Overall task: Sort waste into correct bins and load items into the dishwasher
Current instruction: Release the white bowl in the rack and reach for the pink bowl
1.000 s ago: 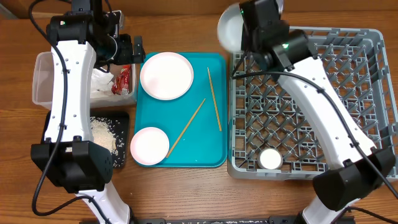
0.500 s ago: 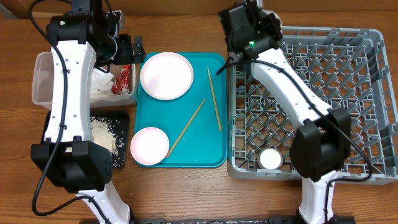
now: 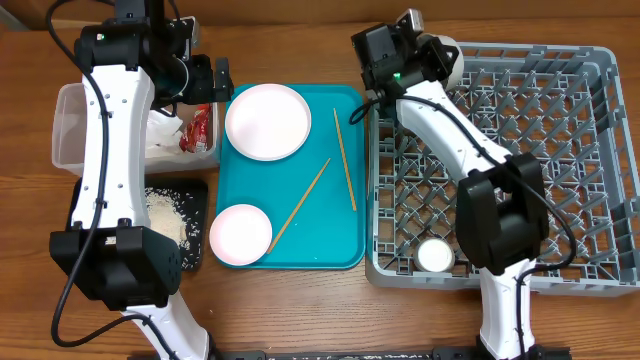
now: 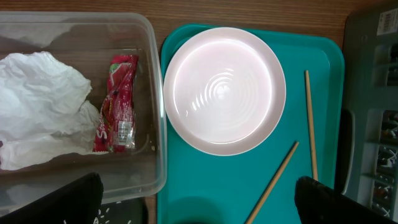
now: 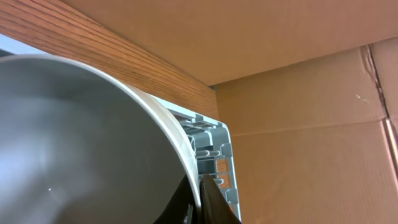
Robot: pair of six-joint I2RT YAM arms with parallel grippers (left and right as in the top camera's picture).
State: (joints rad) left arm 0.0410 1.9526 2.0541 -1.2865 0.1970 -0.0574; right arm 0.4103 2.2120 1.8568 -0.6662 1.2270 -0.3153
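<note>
My right gripper (image 5: 200,186) is shut on the rim of the greyish bowl (image 5: 81,137), held tilted on edge over the far-left corner of the grey dish rack (image 3: 560,120). In the overhead view the bowl (image 3: 449,60) is mostly hidden behind that gripper (image 3: 425,55). My left gripper (image 4: 196,205) is open and empty, above the boundary between the clear tub (image 4: 155,124) and the teal tray. The tub (image 3: 70,125) holds crumpled tissue (image 4: 43,106) and a red wrapper (image 4: 118,102). The black tray (image 3: 195,250) holds rice grains (image 3: 165,212).
The teal tray (image 3: 345,250) carries a large pale pink plate (image 3: 267,121), a smaller plate (image 3: 240,234) and two chopsticks (image 3: 344,160) (image 3: 300,205). A white cup (image 3: 435,256) stands at the rack's near-left corner. Cardboard stands behind the table (image 5: 298,112).
My right gripper has swung the greyish bowl from beyond the rack's left corner rightward over the rack's far-left edge, turning it on edge. The left arm has not moved.
</note>
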